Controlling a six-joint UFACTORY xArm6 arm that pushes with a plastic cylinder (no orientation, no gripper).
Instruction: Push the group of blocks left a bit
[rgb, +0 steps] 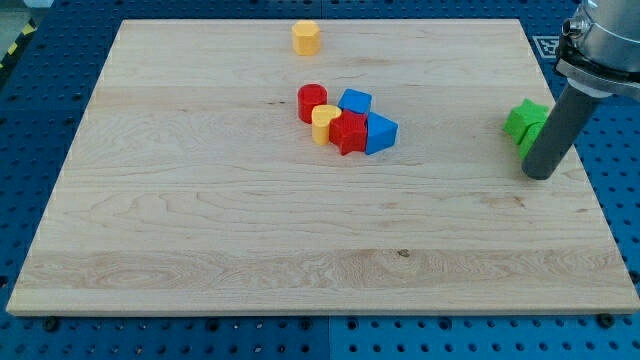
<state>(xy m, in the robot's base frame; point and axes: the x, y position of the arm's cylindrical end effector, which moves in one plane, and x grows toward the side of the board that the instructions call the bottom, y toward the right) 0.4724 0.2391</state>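
Note:
A tight group of blocks lies a little above the board's middle: a red cylinder (312, 101), a yellow heart-shaped block (323, 124), a red star-shaped block (349, 131), a blue cube (355, 102) and a blue triangular block (380, 133). They touch one another. My tip (538, 175) rests on the board far to the group's right, right beside a green block (525, 124) whose shape is partly hidden by the rod.
A yellow hexagonal block (306, 37) stands alone near the board's top edge, above the group. The wooden board (200, 220) lies on a blue perforated table. The rod's metal mount fills the view's top right corner.

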